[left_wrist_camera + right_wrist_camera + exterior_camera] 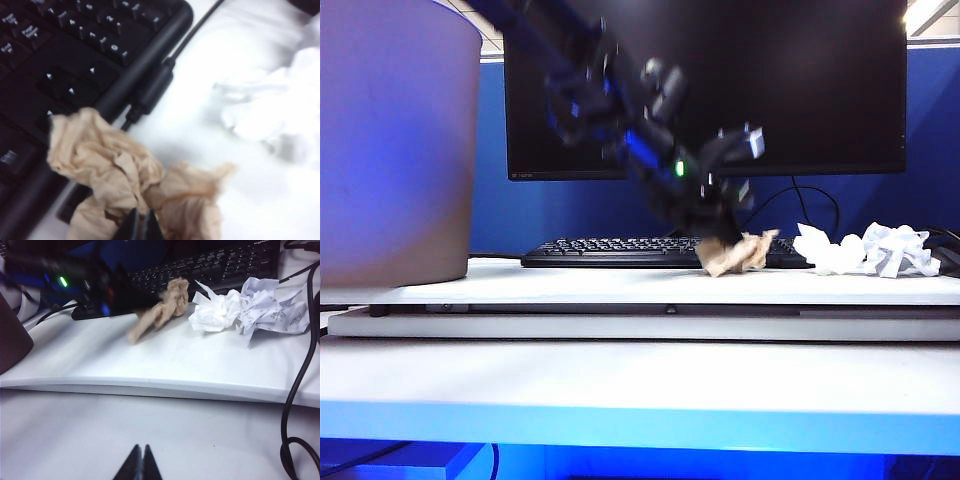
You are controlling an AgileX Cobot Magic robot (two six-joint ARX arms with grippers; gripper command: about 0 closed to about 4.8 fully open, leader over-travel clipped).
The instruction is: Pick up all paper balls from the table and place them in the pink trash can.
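Reaching down, left gripper (140, 227) fingers pinch tan paper ball (125, 175); right gripper (140, 467) fingers together, low.

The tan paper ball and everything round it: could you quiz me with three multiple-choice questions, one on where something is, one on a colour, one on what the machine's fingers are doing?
1. Where is the tan paper ball?
A. Inside the pink trash can
B. Just in front of the black keyboard
C. On the monitor

2. What colour are the paper balls to its right in the exterior view?
A. White
B. Green
C. Black

3. What is the left gripper doing?
A. Wide open above the bin
B. Out of sight
C. Shut on the tan paper ball

Answers: 1 B, it lies against the keyboard edge, far from the pink trash can. 2 A, the crumpled wads are white. 3 C, the left wrist view shows the fingers closed into the tan paper. The right gripper is shut, low over the table, holding nothing.
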